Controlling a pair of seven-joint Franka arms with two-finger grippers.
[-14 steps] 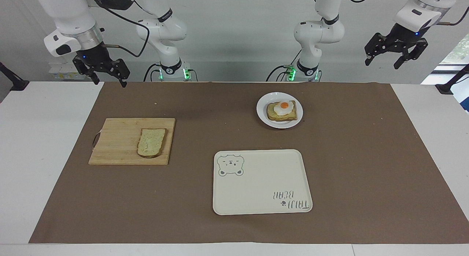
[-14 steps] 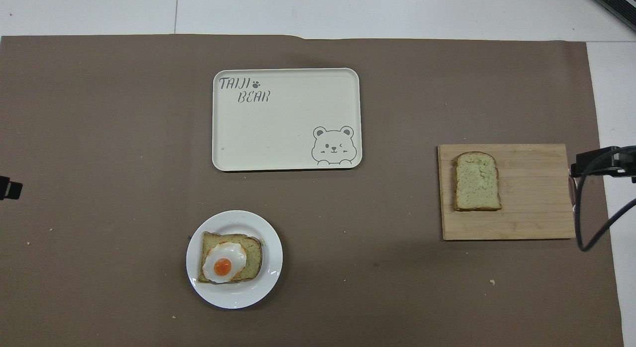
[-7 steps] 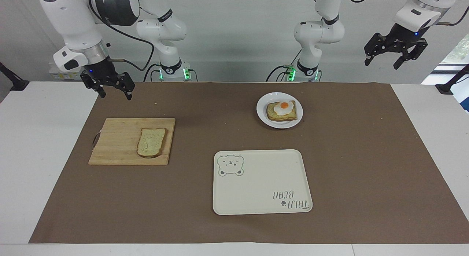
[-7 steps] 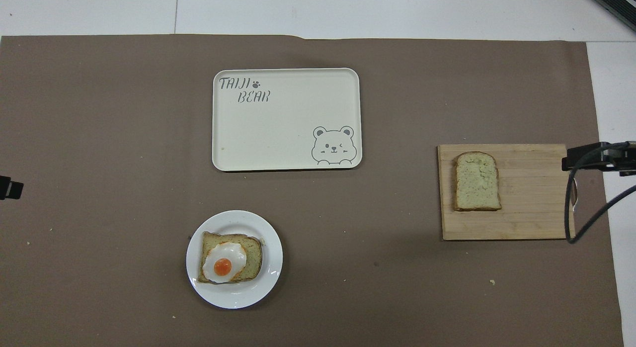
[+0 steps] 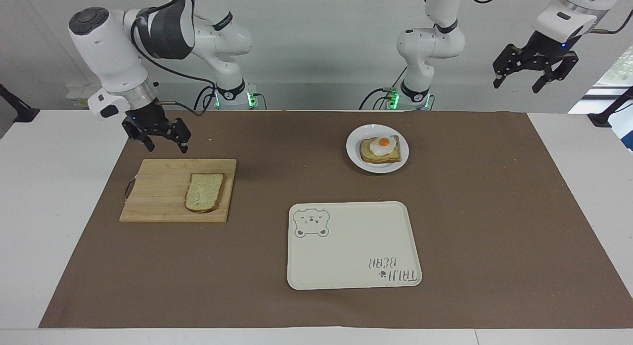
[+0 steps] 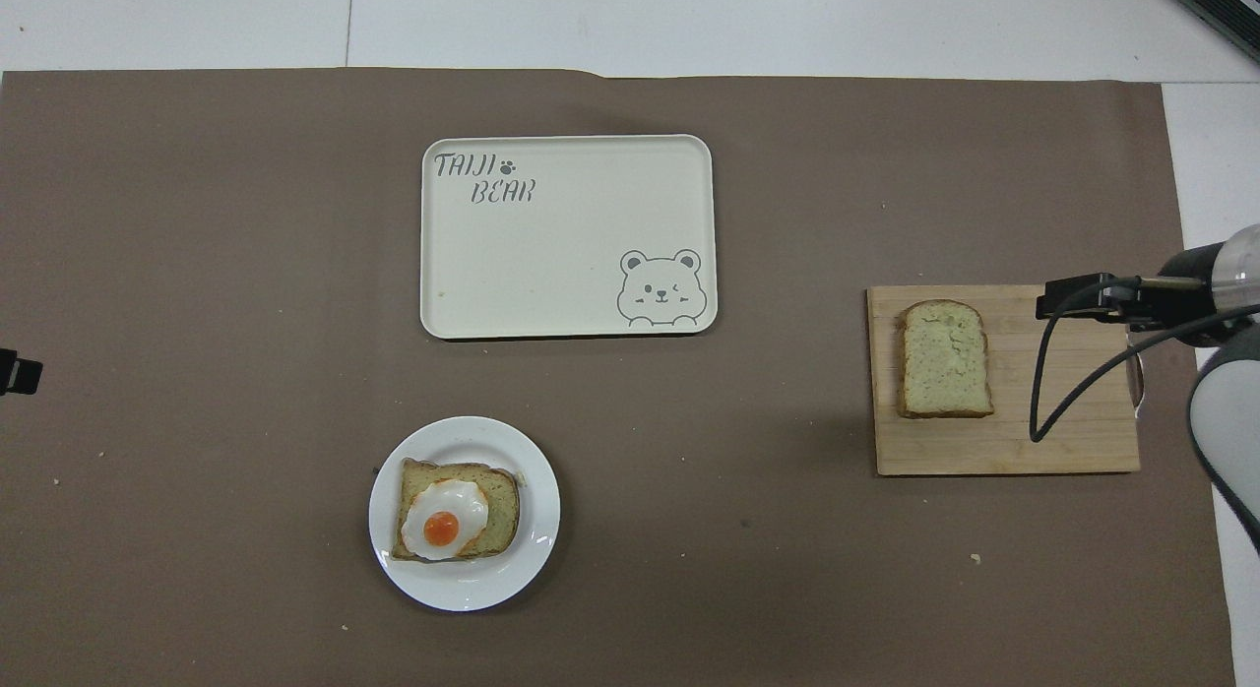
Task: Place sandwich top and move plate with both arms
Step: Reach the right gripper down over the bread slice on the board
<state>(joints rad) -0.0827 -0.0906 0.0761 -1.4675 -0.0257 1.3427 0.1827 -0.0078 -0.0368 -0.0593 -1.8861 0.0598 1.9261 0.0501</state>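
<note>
The right arm's black two-fingered gripper, fingers apart and empty, hangs apparently above the wooden board's robot-side edge, near the pale crusted bread slice; the left gripper waits, spread, aloft.

The right end effector has come down toward the cutting board, fingers spread.

both tools open, raised
</note>
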